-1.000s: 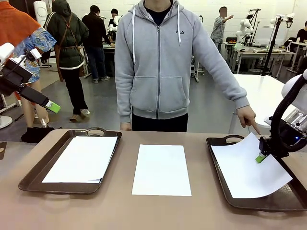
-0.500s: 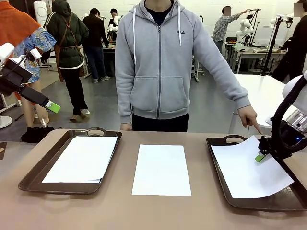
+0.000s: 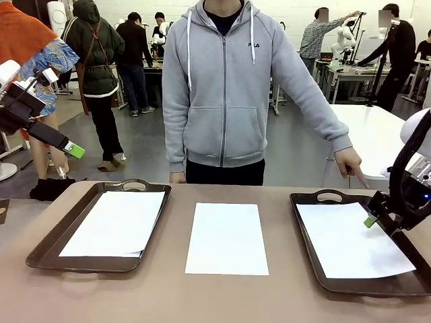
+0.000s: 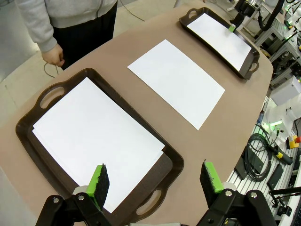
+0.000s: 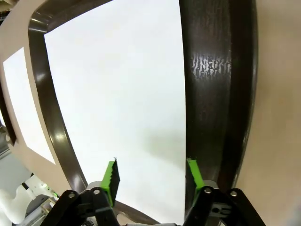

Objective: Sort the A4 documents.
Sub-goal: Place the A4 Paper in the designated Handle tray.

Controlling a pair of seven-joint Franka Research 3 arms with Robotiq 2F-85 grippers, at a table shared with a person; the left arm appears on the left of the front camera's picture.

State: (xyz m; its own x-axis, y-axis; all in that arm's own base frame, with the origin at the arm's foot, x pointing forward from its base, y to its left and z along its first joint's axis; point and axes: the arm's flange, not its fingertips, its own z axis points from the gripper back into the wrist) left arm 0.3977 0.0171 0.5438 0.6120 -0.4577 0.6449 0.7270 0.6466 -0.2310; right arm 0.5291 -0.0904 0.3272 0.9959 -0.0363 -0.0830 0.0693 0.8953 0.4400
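The right gripper [image 3: 374, 217] hung low over the right tray [image 3: 304, 232], its jaws spread wide and nothing between them; in its wrist view one green pad [image 5: 111, 181] stood over the white sheet [image 5: 117, 94] and the other over the tray's bare dark floor, so the paper's edge ran between them, still slightly raised but let go; I took that to be the end of a placing step. The left gripper [image 3: 73, 149] was held up and off to the left, also fully open and empty, looking down on the left tray [image 4: 169, 162] with its own sheets [image 4: 89, 136] stacked a little askew. One document [image 3: 226, 237] lay on the bare table [image 3: 168, 296] between the two trays, touching neither; that looked to be the one left to sort. The person's hand [image 3: 350, 163] pointed down near the right tray's far corner. Lifting a thin sheet lying flat would call for catching an edge, and clearing the right arm first.
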